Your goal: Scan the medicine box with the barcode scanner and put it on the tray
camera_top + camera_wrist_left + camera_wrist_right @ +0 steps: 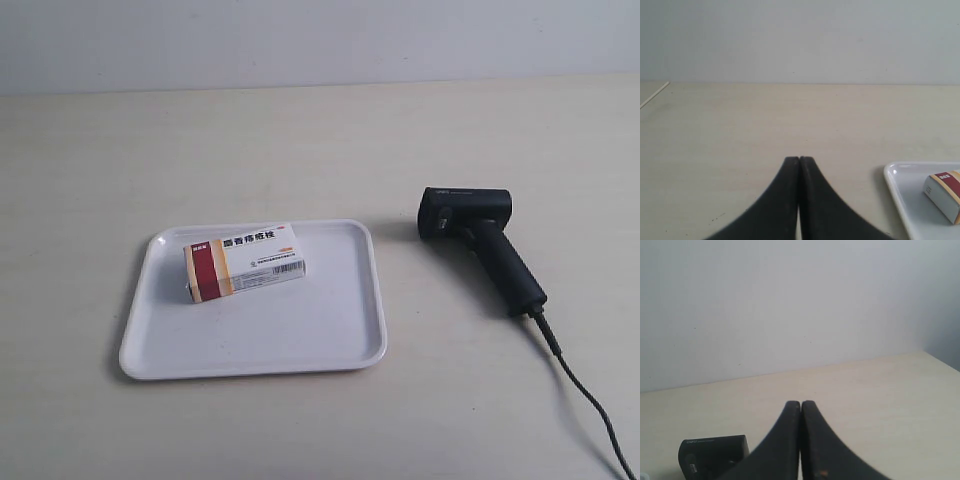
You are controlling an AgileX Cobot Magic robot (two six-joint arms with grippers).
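The medicine box (244, 262), white with a dark red and orange band, lies flat inside the white tray (340, 345) on the table. One corner of the box (944, 194) and the tray rim (891, 175) show in the left wrist view. The black barcode scanner (480, 240) lies on the table beside the tray, its cable (585, 395) trailing toward the front. Its head (712, 456) shows in the right wrist view. My left gripper (799, 159) is shut and empty, apart from the tray. My right gripper (801, 403) is shut and empty, apart from the scanner. Neither arm appears in the exterior view.
The pale wooden table (300, 150) runs back to a plain light wall (320, 40). The table's edge (655, 95) shows in the left wrist view, and a corner edge of the table (940, 360) in the right wrist view.
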